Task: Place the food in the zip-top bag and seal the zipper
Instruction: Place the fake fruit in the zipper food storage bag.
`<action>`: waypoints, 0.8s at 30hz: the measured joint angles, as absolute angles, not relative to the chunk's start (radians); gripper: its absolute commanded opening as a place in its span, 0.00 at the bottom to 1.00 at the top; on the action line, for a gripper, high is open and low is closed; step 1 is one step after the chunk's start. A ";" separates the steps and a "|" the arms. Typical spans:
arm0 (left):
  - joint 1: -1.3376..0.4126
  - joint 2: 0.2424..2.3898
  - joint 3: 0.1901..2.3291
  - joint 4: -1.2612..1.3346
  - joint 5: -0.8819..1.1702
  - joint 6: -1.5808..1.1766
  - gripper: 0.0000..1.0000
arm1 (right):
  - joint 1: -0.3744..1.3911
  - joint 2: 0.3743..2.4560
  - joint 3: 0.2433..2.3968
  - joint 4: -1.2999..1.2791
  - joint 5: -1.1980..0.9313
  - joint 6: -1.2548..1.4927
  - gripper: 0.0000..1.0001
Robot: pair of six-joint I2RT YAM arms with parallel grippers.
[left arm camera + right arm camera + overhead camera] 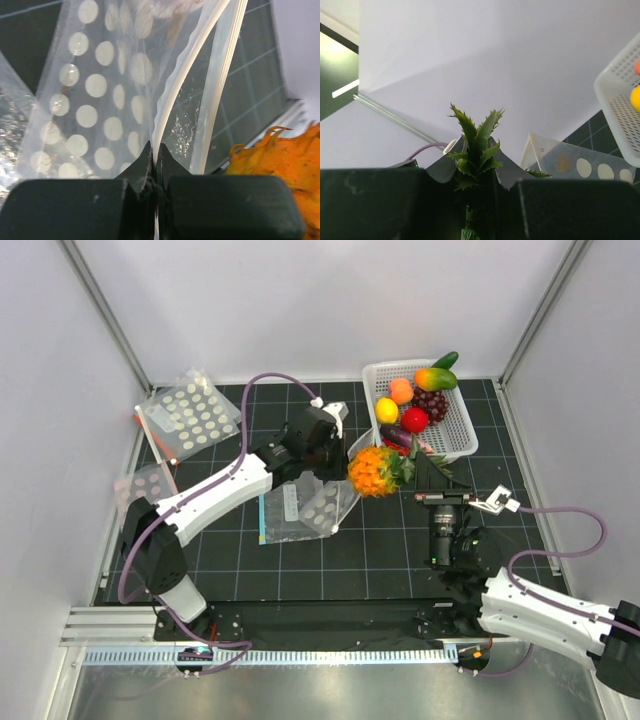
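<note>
black grid mat (380, 540), white walls, alu frame posts. far left: spare dotted bags (190, 415). centre-left: l gripper (155, 150) pinched tight on zip-top bag (325, 505) at zipper (175, 90). overlapping it, plain bag (275, 525) w/ blue edge, white label (291, 502), print too small to read. pineapple (372, 472) at bag mouth. r gripper (477, 162) clamps its green crown. right: white basket (462, 435) w/ more fruit.

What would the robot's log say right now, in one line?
left gripper: shut on bag | right gripper: shut on pineapple | pineapple: at bag mouth, not inside | zipper: unsealed
</note>
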State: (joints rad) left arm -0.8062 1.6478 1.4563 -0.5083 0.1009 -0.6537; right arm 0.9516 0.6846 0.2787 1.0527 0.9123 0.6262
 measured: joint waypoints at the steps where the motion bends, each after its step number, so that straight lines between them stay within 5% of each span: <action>1: -0.805 1.639 1.452 -0.500 0.109 -0.662 0.00 | 0.951 0.680 0.279 1.058 0.907 0.631 0.01; 14: -0.820 1.602 1.439 -0.218 0.326 -0.911 0.00 | 0.950 0.532 0.347 1.011 0.846 0.660 0.01; 24: -0.752 1.602 1.232 -0.073 0.342 -0.965 0.00 | 0.941 0.724 0.284 1.130 0.909 0.698 0.01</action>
